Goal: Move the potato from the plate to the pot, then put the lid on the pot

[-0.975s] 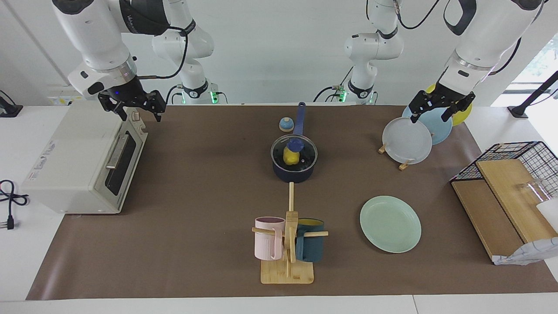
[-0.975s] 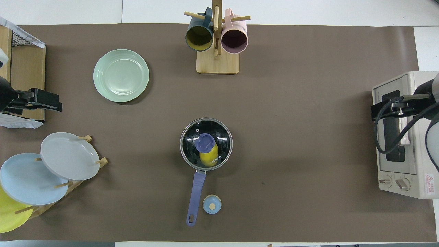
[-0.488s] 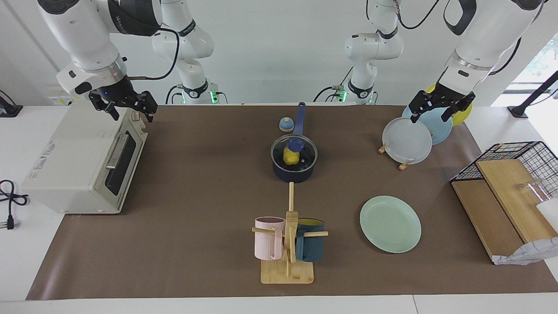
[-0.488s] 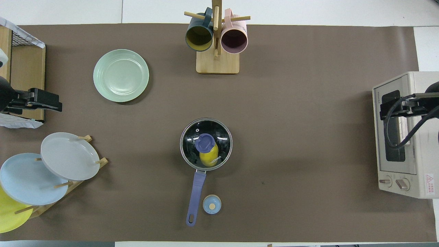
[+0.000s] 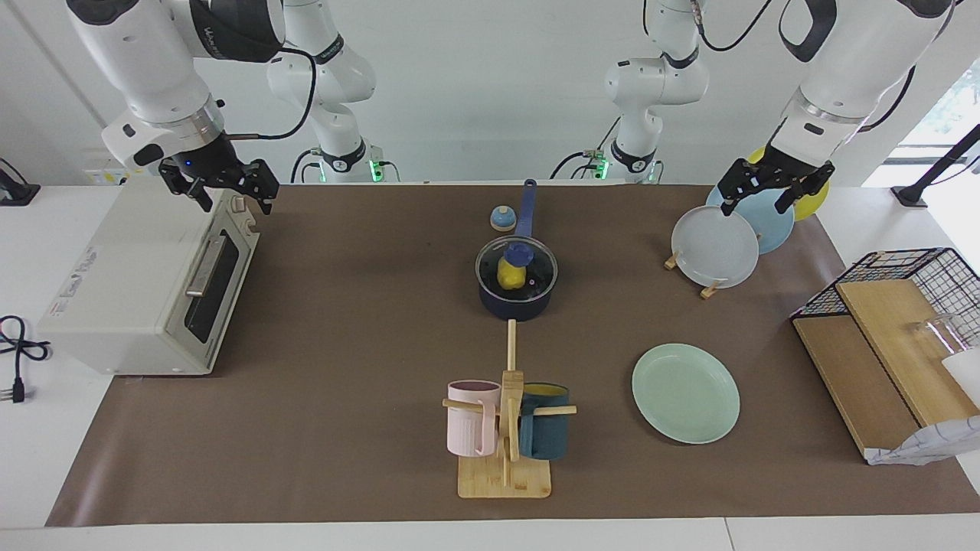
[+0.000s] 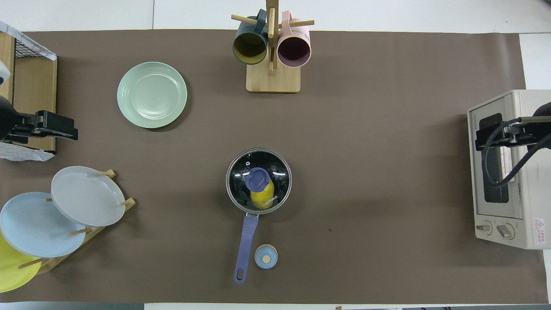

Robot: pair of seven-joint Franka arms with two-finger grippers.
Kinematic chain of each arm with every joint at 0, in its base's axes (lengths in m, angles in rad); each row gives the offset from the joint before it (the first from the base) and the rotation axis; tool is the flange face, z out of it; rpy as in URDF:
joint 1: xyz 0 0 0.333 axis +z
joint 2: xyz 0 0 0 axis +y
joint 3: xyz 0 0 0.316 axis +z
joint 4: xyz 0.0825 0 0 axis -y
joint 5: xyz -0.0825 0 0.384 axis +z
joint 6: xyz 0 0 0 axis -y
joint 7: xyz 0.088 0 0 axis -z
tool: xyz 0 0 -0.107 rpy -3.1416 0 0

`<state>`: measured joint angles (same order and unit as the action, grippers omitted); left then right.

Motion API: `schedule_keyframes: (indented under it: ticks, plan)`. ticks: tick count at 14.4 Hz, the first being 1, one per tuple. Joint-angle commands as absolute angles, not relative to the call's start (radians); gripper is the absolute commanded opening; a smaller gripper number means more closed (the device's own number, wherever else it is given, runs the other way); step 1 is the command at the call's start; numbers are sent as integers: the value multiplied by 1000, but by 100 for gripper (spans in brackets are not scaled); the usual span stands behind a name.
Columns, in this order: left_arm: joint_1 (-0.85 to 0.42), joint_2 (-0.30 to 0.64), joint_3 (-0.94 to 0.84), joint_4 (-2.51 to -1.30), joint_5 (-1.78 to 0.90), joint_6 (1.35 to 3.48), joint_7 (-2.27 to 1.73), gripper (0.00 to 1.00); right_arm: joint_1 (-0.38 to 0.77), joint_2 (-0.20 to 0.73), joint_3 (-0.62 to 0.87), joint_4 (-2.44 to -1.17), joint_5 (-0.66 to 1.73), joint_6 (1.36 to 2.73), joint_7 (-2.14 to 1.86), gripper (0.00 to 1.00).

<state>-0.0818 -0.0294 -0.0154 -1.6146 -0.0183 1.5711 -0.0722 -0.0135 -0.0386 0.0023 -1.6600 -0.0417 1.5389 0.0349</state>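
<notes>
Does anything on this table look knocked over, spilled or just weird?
Nothing stands out. The lid sits squarely on the pot with the potato inside, the green plate lies flat and bare, and both mugs hang on their stand.

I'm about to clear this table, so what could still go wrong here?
The pot's handle points toward the robots, right beside the small bell; a passing arm might knock either. The right gripper hangs open over the toaster oven, the left gripper over the racked plates; a careless drop could strike them.
</notes>
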Motion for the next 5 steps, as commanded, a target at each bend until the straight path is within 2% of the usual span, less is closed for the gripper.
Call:
schedule_keyframes:
  ticks: [1,5]
  plan:
    - [-71,-51,-21,-1631,-9,1572,-60,100,-31,-41,11,-1657,0,1542,11,100]
    - [-72,-51,-20,-1631,-9,1572,-60,100,-31,-41,11,-1655,0,1543,8,100]
